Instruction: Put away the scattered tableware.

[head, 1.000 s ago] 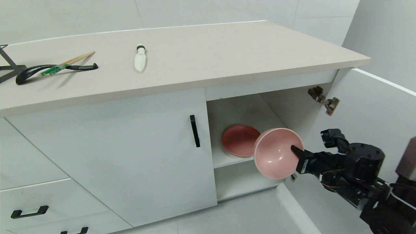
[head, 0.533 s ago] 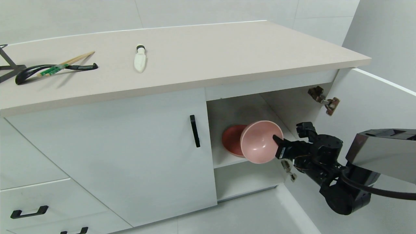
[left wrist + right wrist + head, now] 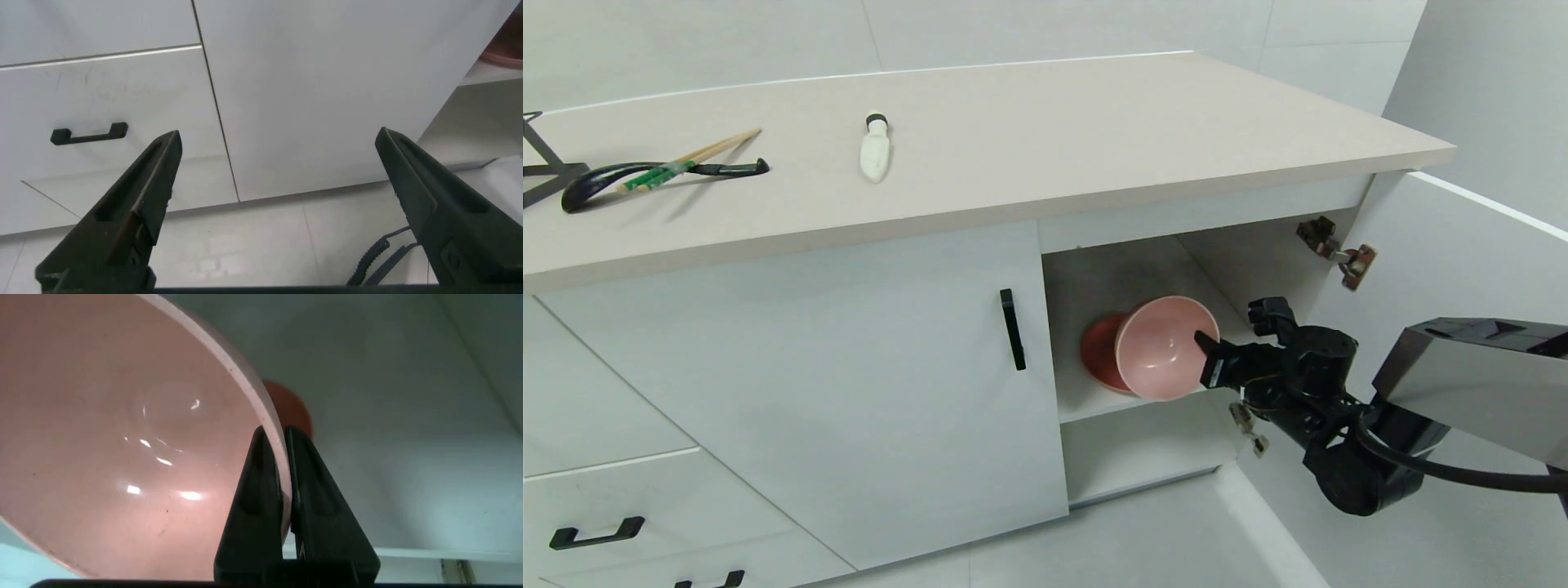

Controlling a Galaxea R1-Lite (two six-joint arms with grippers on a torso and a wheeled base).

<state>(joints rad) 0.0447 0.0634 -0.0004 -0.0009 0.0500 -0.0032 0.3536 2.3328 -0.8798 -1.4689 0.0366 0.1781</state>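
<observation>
Right end effector [image 3: 1202,339] tight on rim of pink bowl [image 3: 1156,349]

Bowl [image 3: 1156,347] at cupboard [image 3: 1241,269] opening, before plate [image 3: 1097,355] on shelf [image 3: 1086,402], chopsticks [image 3: 698,153] across ladle [image 3: 588,186] at counter [image 3: 1054,139] left

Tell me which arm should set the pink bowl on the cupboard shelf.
Right. The right gripper holds the bowl by its rim at the shelf, beside the red dish. The left gripper is open and empty, facing the drawer front.
</observation>
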